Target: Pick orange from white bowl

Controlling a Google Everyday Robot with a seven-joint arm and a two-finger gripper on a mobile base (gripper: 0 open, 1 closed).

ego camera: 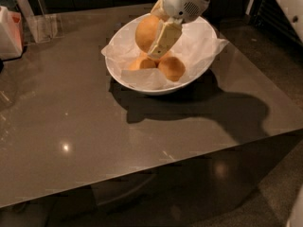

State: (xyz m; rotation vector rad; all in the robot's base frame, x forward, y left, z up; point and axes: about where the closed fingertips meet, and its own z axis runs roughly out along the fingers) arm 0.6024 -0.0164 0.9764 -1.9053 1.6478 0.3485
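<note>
The white bowl [142, 86] stands on the grey table, lined with crinkled white paper. My gripper [156, 41] reaches down from the top and is shut on the orange [146, 32], holding it lifted above the bowl's middle. One cream finger [163, 38] crosses the fruit's right side. Two smaller oranges lie in the bowl below it, one [172, 68] to the right and one [141, 63] to the left, partly hidden.
A clear plastic holder [41, 26] and a white and red box [10, 32] stand at the table's far left. The table's front edge [142, 174] runs across the lower part of the view, with dark floor [279, 46] at the right.
</note>
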